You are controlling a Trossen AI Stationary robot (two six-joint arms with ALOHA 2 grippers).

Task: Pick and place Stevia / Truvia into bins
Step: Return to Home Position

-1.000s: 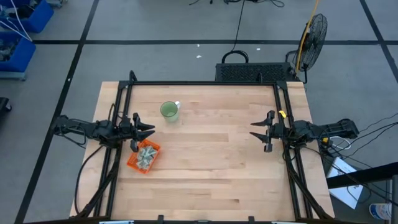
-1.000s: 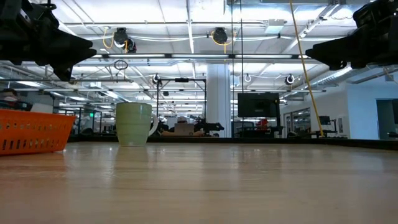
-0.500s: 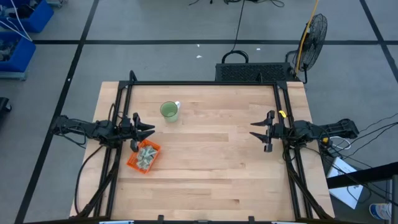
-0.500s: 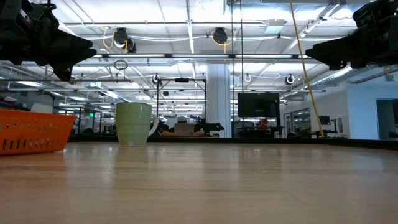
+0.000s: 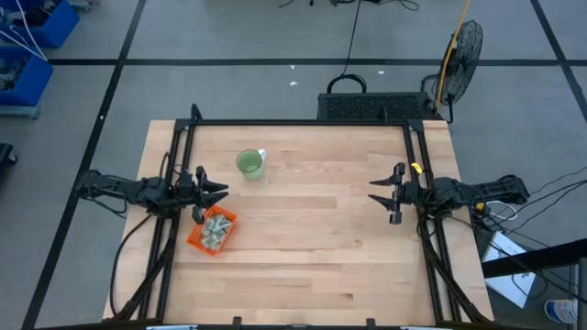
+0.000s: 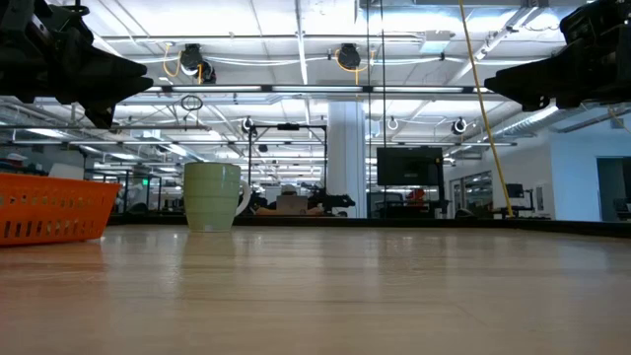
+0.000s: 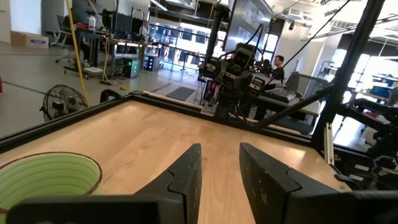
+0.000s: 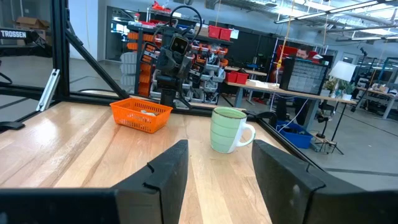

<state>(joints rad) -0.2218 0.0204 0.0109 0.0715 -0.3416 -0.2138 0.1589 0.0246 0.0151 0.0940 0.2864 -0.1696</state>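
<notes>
Both grippers hang clear above the table (image 5: 312,266), operator, one at each side. Your left gripper (image 5: 223,191) sits over the left edge, fingers (image 7: 186,174) parted by a narrow gap and nothing between them. Your right gripper (image 5: 373,192) faces it from the right edge, well apart from everything, fingers (image 8: 168,168) spread wider and just as empty.

Look at the orange bin (image 5: 193,237): it rests on the wood near the left edge, turned at a slant, just beside and slightly nearer the front than the left gripper. Several Stevia packets (image 5: 216,228) lie piled inside it, white with green print, and the exact count can't be made out from above. From table height the bin's meshed wall (image 6: 49,209) hides them.

One green cup (image 5: 249,163) stands upright farther back, apart from the bin, handle toward the right; the left wrist camera catches its rim (image 7: 46,177) close by
</notes>
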